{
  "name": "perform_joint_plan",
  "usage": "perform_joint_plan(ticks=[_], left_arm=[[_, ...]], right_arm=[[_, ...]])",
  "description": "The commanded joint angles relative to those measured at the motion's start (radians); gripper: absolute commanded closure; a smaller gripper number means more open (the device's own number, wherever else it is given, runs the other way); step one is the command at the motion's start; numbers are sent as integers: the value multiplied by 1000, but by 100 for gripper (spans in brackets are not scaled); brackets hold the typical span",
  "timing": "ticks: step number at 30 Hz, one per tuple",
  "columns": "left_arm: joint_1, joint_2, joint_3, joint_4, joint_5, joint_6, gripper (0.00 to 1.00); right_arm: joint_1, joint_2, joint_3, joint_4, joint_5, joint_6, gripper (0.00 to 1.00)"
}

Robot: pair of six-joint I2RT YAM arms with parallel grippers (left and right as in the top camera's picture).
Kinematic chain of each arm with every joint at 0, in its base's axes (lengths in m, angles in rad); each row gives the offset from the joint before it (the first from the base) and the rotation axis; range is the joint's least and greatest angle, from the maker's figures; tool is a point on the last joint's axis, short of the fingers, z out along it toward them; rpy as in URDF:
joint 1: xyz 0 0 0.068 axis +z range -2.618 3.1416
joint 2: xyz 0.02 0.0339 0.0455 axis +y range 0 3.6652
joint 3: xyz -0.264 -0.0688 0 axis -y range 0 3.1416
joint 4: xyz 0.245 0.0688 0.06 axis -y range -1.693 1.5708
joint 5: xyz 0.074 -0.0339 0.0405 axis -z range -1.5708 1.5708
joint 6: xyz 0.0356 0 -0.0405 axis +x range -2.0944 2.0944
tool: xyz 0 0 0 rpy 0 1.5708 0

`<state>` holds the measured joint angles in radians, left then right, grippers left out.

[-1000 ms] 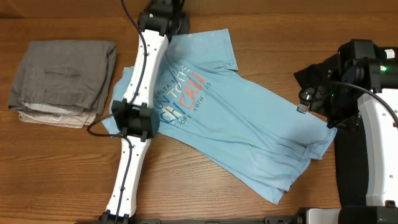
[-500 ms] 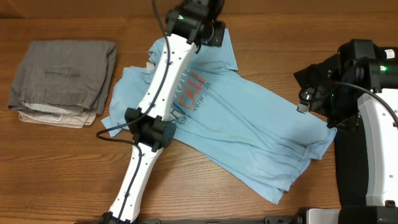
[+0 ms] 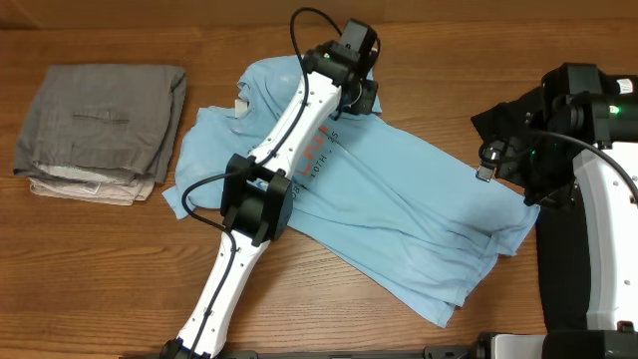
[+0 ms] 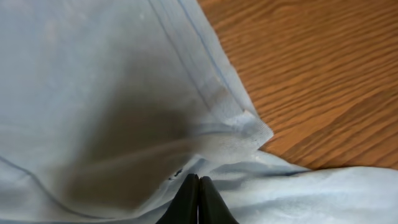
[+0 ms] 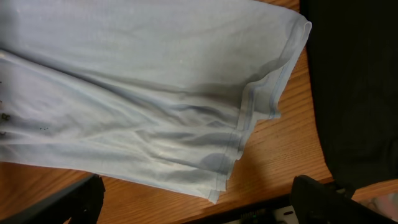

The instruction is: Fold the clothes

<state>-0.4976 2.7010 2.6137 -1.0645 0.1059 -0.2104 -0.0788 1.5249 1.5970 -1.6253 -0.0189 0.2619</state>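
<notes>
Overhead shows the light blue T-shirt lying face up and slanted across the table, with its neck toward 11 o'clock and its bottom toward 5 o'clock, wrinkled and not yet folded anywhere. A folded grey stack sits apart from it at 9 o'clock. The left gripper reaches over the chest lettering to the sleeve at about 12 o'clock. In the left wrist view its jaws are pressed together, and the cloth draws into creases toward the tips, but they are still above the sleeve and hold nothing yet. The right gripper waits at 3 o'clock with its jaws spread wide and nothing between them. Its camera looks down on the hemmed edge of the shirt, which lies flat on the wood. By my reading, the step in hand is the first one: taking the sleeve to carry it inward over the body. The next move calls for gripping the sleeve and lifting only enough to free it, then carrying it toward 6 o'clock and laying it flat across the chest without dragging the whole shirt along. The right arm could pin or straighten the far side meanwhile.
</notes>
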Motion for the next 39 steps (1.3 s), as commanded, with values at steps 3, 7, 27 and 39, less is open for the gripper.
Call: perform_joint_plan(ticks=[3, 7, 27, 39], left_arm=[[0, 9, -70, 57, 15, 4, 96], [-2, 9, -134, 136, 15, 2, 96], [4, 11, -420, 681, -63, -68, 95], [28, 0, -76, 680, 70, -43, 91]], right_arm=[[-7, -12, 13, 0, 6, 3, 0], [-7, -12, 13, 0, 6, 3, 0], [-7, -12, 13, 0, 6, 3, 0], [-7, -12, 13, 0, 6, 3, 0]])
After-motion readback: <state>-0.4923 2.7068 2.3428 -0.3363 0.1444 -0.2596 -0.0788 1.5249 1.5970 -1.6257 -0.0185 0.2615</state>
